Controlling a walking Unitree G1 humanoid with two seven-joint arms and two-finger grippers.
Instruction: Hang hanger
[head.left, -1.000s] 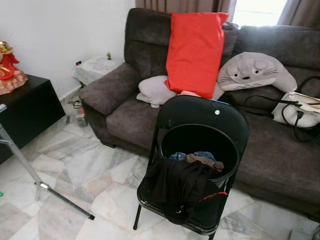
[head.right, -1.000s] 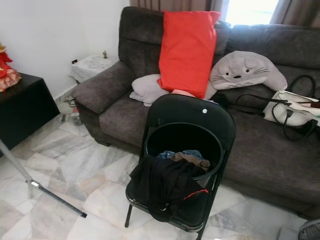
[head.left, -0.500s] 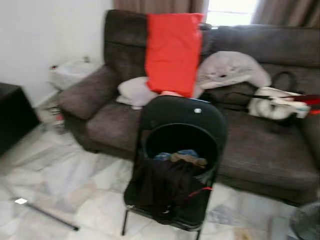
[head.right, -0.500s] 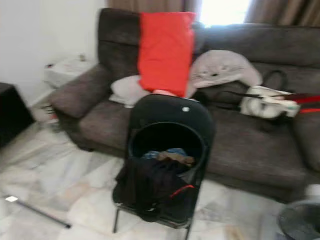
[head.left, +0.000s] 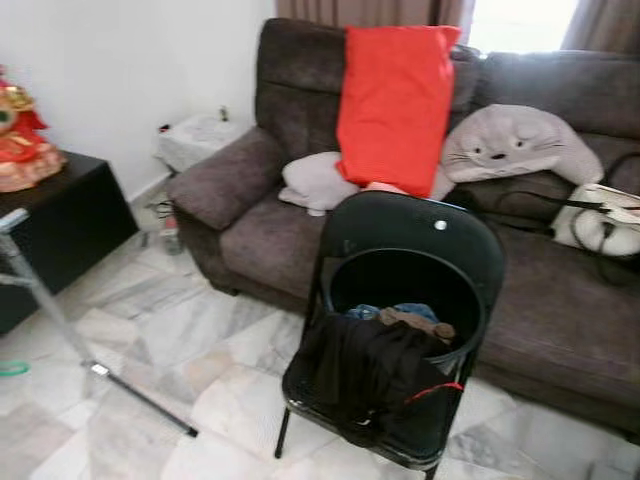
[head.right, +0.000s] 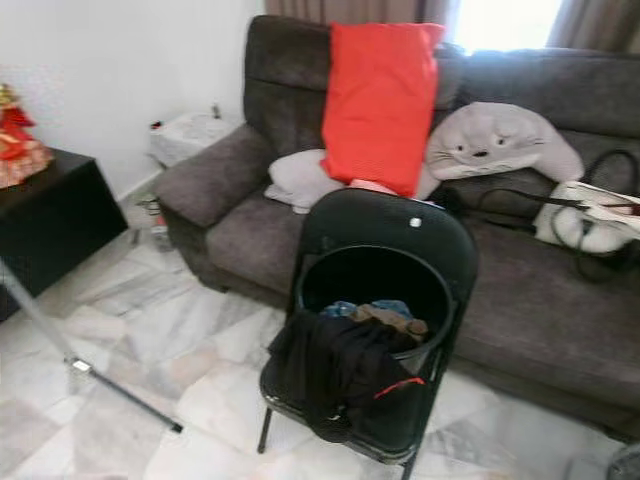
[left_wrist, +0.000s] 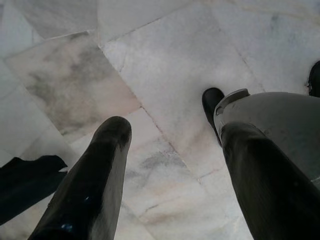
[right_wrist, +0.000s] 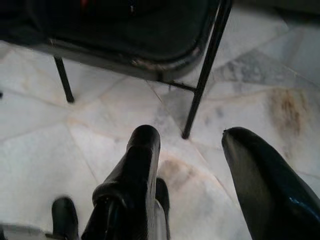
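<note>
A black folding chair (head.left: 400, 330) stood before a grey sofa (head.left: 560, 300), holding a basket (head.left: 405, 300) of clothes with a red hanger (head.left: 432, 390) peeking out. Both grippers, left (left_wrist: 170, 165) and right (right_wrist: 192, 170), hung spread over marble floor (head.left: 150, 340).

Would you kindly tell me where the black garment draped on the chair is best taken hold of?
Probably grip the bunched fold atop the black garment, where it drapes over the basket rim, coming from above: there the cloth humps up free; lower down it lies against the chair.
</note>
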